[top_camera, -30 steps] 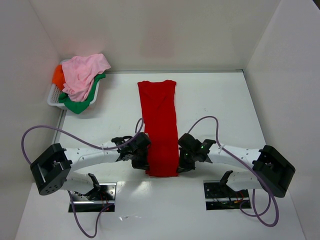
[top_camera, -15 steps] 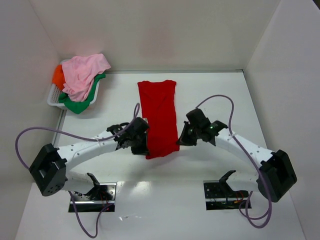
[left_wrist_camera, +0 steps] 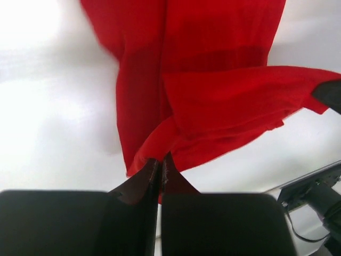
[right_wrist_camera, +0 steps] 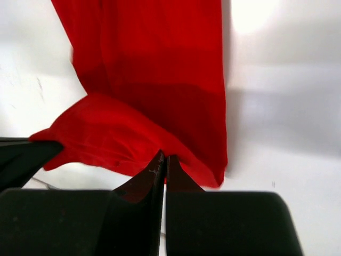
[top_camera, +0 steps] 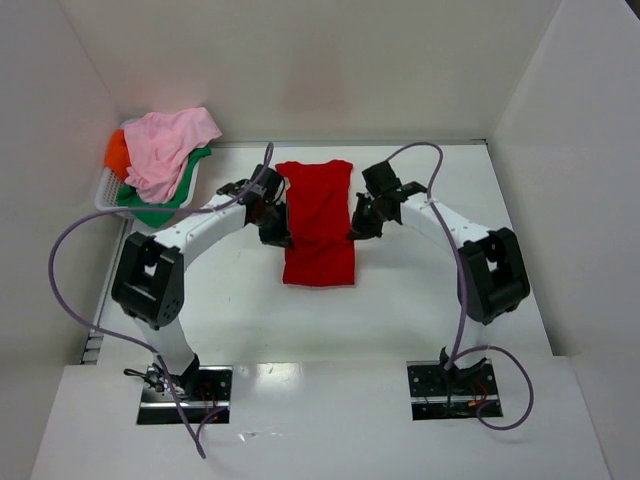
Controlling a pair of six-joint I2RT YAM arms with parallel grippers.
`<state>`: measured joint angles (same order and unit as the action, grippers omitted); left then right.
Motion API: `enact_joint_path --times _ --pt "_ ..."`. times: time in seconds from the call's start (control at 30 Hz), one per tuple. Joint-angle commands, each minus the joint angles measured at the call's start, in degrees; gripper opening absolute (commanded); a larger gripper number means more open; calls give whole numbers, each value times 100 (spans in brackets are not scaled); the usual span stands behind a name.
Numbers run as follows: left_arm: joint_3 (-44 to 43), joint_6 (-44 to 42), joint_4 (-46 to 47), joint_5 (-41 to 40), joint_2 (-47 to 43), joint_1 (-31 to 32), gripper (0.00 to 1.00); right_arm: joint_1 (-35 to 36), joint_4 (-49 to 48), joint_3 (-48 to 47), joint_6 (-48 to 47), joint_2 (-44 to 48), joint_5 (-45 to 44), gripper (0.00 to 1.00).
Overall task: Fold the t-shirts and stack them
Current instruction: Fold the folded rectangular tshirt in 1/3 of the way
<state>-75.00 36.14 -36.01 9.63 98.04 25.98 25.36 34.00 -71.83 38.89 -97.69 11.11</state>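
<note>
**White bench: red t-shirt half-folded**

White bench [top_camera: 430,300] holds the red t-shirt [top_camera: 318,235] at frame centre; left claw [top_camera: 274,226] and right claw [top_camera: 358,224], each clamped tight on a hem corner, have carried the near hem up-frame from the lower edge; garment now doubled and shorter, release judged next; remaining t-shirts [top_camera: 165,155] wait in the basket [top_camera: 106,197], upper left.

White arm links [top_camera: 207,222], black joints [top_camera: 148,283], black fingers [left_wrist_camera: 80,224], purple cables [top_camera: 51,265].
</note>
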Motion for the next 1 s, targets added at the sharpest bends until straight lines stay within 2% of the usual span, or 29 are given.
enact_joint_path --times 0.0,0.2,0.3,0.37,0.4,0.43,0.47,0.57,0.6,0.63,0.8,0.9,0.93,0.97 --pt "-769 -581 -90 566 539 -216 0 -242 256 -822 -426 -416 215 0" --pt "-1727 -783 -257 794 1489 -628 0 -533 309 -1798 -532 -1401 515 0" --pt "-2132 -854 -257 857 1893 -786 4 -585 396 -2141 -654 -1823 515 4" --pt "-2273 -854 -257 909 2183 -840 17 -585 397 -2282 -716 -2103 576 8" --pt "-2352 -915 -257 909 2271 -840 30 -585 397 -2283 -786 -2183 637 12" --pt "-2352 -916 -257 909 2403 -892 53 -638 345 -2343 -787 -2254 638 19" --pt "-2352 -916 -257 961 2404 -893 67 -638 344 -2405 -839 -2307 638 32" --pt "-2352 -977 -205 901 2466 -962 81 -708 117 -2466 -840 -2307 523 55" --pt "-2352 -977 -100 900 2466 -963 85 -708 -50 -2467 -840 -2246 454 66" --pt "-2274 -977 40 900 2413 -963 86 -769 -103 -2537 -840 -2246 392 68" --pt "-2396 -1030 243 760 2202 -1139 86 -884 54 -3301 -954 -2062 -248 70" --pt "-2457 -1135 296 690 1939 -1209 86 -884 107 -3451 -1121 -1728 -381 55" --pt "-2527 -1136 348 690 1799 -1209 83 -884 3 -3364 -1121 -1605 -330 38" --pt "-2528 -1231 349 846 1737 -1261 78 -884 -181 -3137 -1121 -1343 -233 27"
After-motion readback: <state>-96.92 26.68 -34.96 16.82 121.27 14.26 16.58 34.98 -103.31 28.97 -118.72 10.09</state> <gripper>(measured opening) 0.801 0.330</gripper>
